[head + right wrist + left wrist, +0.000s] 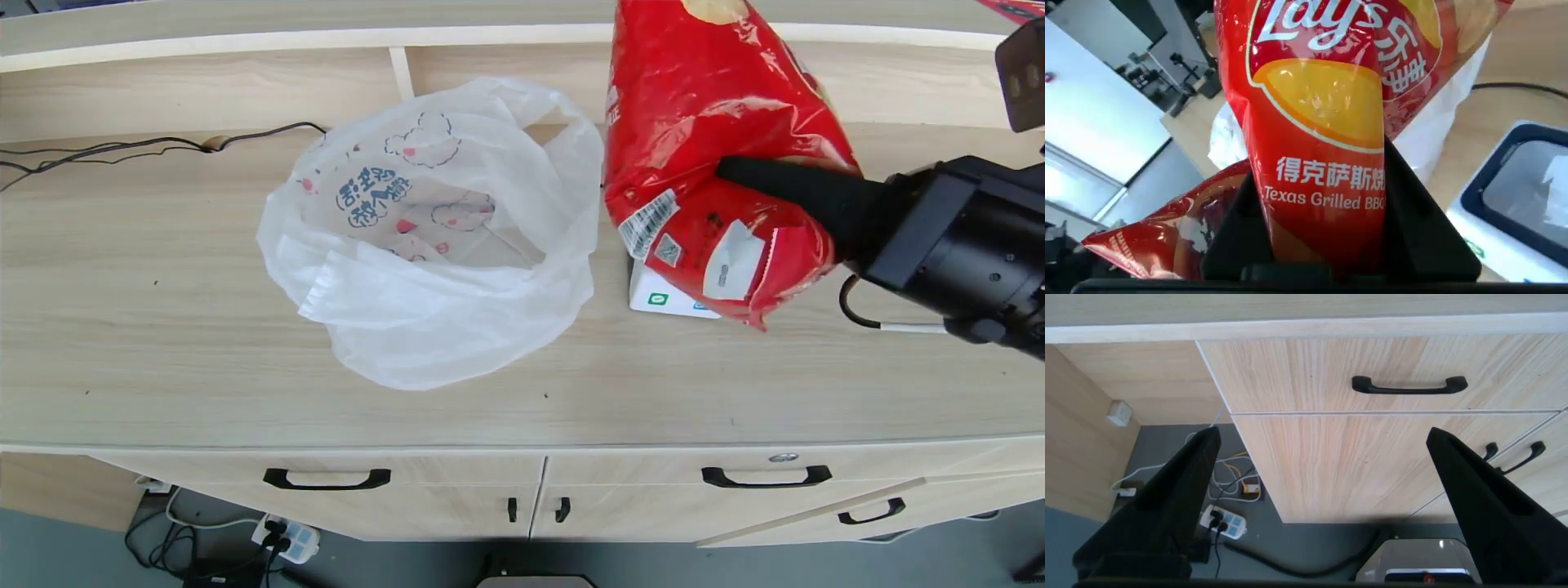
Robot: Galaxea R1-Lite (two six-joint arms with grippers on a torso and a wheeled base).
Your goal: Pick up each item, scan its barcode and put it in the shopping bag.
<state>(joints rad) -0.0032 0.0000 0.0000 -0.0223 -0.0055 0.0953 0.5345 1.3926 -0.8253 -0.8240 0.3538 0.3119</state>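
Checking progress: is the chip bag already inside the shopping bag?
No, the right claw holds the chip bag up beside the shopping bag, not in it.

Light wood counter, drawers, grey floor.

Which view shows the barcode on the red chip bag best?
The head view: the barcode on the red chip bag faces that camera, unobstructed. The right wrist view looks at the bag's printed front, clamped in the right gripper. The left wrist view faces cabinet drawers.
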